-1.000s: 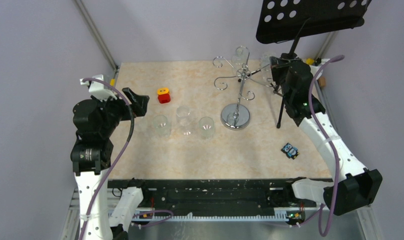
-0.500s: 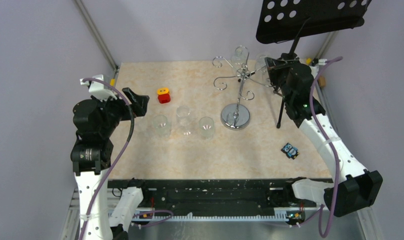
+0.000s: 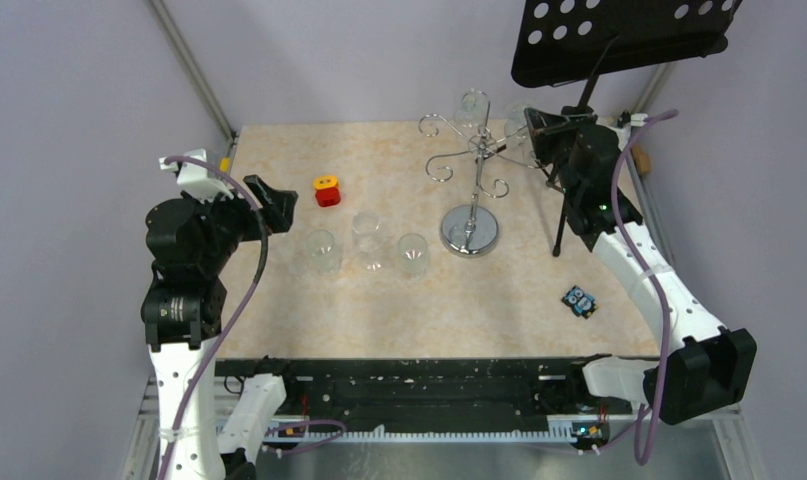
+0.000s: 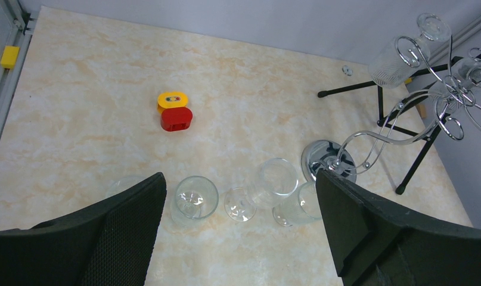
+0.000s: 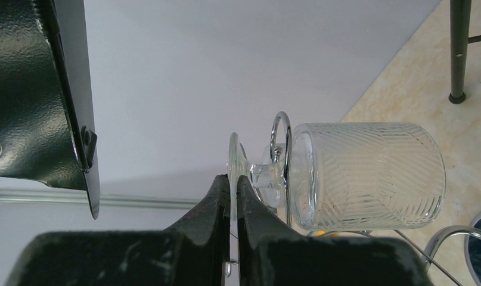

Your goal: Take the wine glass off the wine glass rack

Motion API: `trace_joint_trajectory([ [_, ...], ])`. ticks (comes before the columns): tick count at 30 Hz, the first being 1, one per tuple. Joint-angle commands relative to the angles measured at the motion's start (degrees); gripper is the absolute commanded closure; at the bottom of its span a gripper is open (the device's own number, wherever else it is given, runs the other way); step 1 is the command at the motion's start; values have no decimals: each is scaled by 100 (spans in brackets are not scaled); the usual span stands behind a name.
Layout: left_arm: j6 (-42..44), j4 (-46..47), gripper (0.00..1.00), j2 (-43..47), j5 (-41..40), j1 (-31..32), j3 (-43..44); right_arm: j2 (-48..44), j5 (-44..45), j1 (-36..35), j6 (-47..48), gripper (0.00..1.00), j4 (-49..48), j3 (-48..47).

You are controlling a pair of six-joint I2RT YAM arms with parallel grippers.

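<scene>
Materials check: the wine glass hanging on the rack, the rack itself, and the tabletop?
Wine glass: looks like clear glass, see-through with a pressed chevron pattern; clear plastic not ruled out.
Wine glass rack: metal wire with a mirror chrome finish; bright reflections on the disc base.
Tabletop: beige marble-look surface, fairly matte; possibly laminate, can't tell.

Your view: wine glass rack (image 3: 470, 232) right of centre on the table (image 3: 279, 310); four glasses (image 3: 367, 240) in a row at its left, a block (image 3: 326, 190) behind them, music stand (image 3: 619, 40) to the rack's right.
</scene>
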State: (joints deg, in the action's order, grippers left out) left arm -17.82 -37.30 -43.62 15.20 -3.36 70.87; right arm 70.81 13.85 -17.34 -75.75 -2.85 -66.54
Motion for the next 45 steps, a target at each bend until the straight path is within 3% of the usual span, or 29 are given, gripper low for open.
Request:
trace_joint_trajectory([
  [1,64,144,1,61,-89,-16,26,76,-193,-110,-170,100,-158,-331],
  [9,-133,304,1,31,212,-16,-94,116,88,-134,499,100,659,-980],
  [19,-210,329,1,43,276,-16,-110,430,-104,-133,689,100,773,-1365],
  [33,-232,303,1,69,273,-18,-109,670,-65,-134,272,100,-410,-978],
  [45,-230,277,1,85,253,-16,-93,759,645,-138,515,100,-1777,-514],
])
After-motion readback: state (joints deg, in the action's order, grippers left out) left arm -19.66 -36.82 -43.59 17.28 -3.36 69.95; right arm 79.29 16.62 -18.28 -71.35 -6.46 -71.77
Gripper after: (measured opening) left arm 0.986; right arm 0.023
